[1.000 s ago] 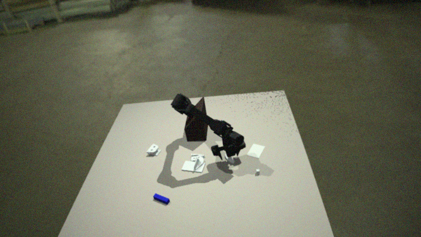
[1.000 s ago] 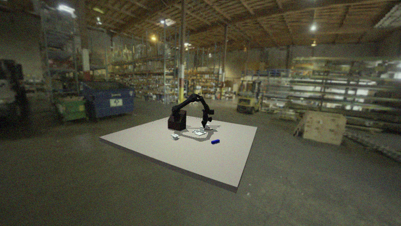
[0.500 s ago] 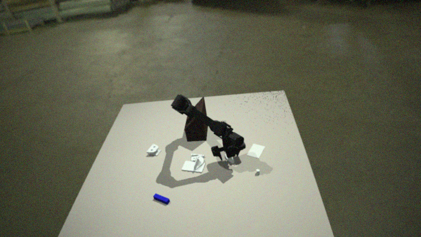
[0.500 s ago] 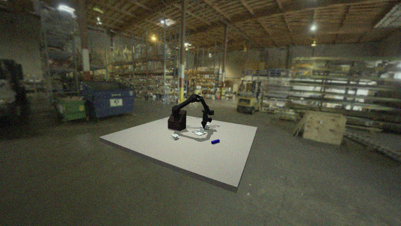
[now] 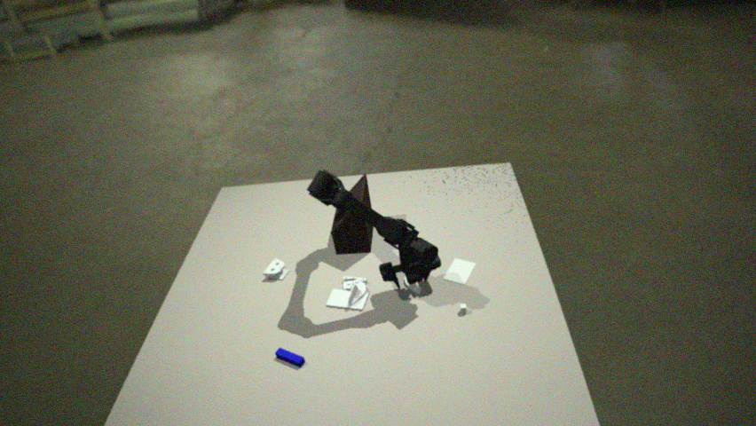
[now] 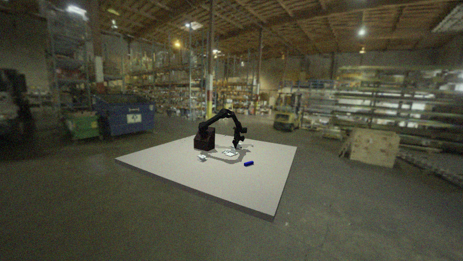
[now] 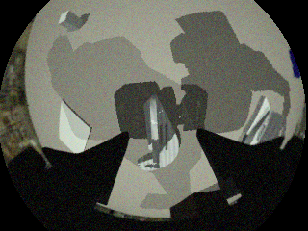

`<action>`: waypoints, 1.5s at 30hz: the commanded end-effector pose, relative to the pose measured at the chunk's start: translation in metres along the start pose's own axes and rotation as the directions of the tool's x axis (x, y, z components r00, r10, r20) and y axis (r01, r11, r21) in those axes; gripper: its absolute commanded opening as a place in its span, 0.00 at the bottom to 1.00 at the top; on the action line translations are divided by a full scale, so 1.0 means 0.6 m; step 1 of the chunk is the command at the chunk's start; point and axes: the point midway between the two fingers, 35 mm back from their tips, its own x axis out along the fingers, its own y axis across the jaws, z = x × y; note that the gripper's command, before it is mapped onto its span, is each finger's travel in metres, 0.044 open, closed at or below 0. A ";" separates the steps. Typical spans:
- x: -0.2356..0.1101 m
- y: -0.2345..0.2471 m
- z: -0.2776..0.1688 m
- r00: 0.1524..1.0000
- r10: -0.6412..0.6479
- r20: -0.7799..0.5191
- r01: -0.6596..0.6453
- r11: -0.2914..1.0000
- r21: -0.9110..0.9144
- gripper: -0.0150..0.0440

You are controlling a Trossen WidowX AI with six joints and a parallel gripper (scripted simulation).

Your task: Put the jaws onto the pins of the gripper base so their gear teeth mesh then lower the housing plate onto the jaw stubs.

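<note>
My gripper (image 5: pixel 411 283) (image 6: pixel 236 147) (image 7: pixel 164 134) is open, low over the table, its fingers on either side of a loose white jaw. This jaw (image 7: pixel 168 148) is partly hidden by the fingers in the top and exterior views. The white gripper base (image 5: pixel 337 298) (image 6: pixel 231 154) lies to the left of the gripper in the top view, with another curved white jaw (image 5: pixel 359 292) standing at its right side. Whether that jaw sits on a pin is too small to tell. A white piece with two holes (image 5: pixel 275 268) (image 6: pixel 201 157), apparently the housing plate, lies tilted farther left.
A flat white square (image 5: pixel 460 270) (image 7: pixel 72 129) lies right of the gripper in the top view. A small white cube (image 5: pixel 462 306) (image 7: pixel 66 19) lies nearer the front. A blue block (image 5: pixel 289 357) (image 6: pixel 248 163) lies at the front left. The arm's dark pedestal (image 5: pixel 352 239) (image 6: pixel 204 142) stands behind.
</note>
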 end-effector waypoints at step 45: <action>-0.102 0.002 0.002 1.000 0.001 0.001 -0.001 1.000 -0.006 0.48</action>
